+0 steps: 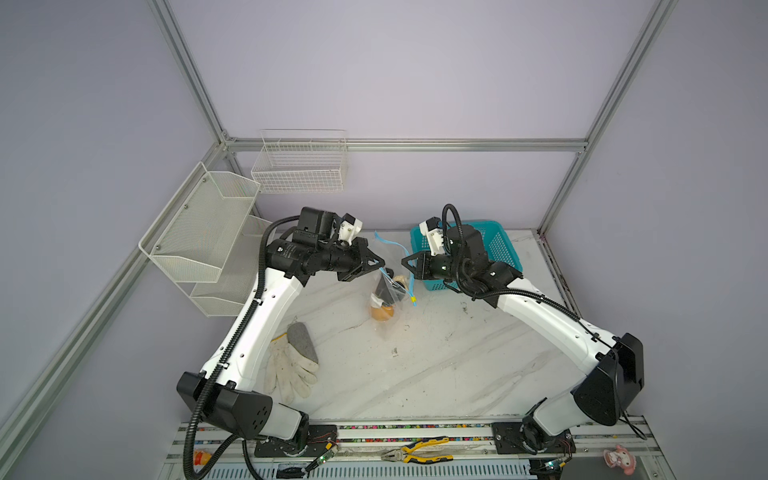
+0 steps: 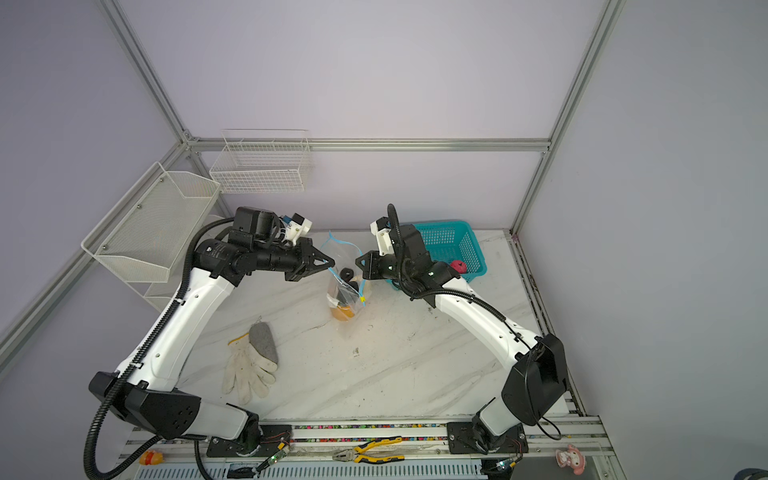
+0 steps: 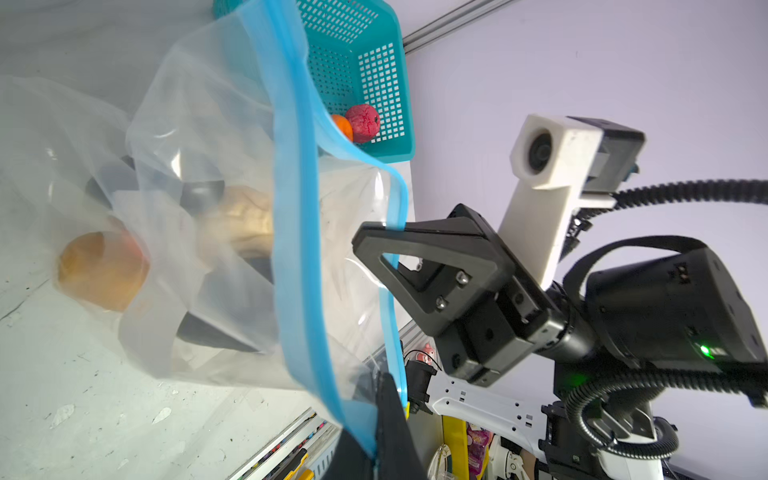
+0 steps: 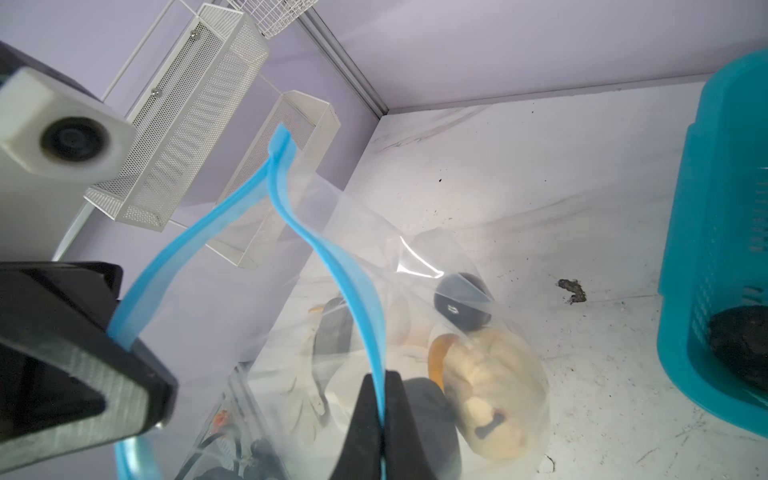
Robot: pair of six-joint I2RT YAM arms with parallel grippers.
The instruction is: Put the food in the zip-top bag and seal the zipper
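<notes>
The zip-top bag (image 1: 384, 297) hangs at the middle of the tabletop (image 1: 436, 365), toward the far side. The left tool (image 1: 380, 262) and right tool (image 1: 404, 261) each pinch one lip of the blue zipper (image 4: 332, 257), apparently to hold the mouth spread. Through the clear, crumpled film the food (image 3: 102, 270) sits low inside: orange, cream and dark.

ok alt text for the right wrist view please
The right gripper pinches one side of the light-blue zipper on a clear zip-top bag while the left gripper pinches the other side, holding the mouth open. Toy food sits inside; a teal basket stands nearby on the white table.
</notes>
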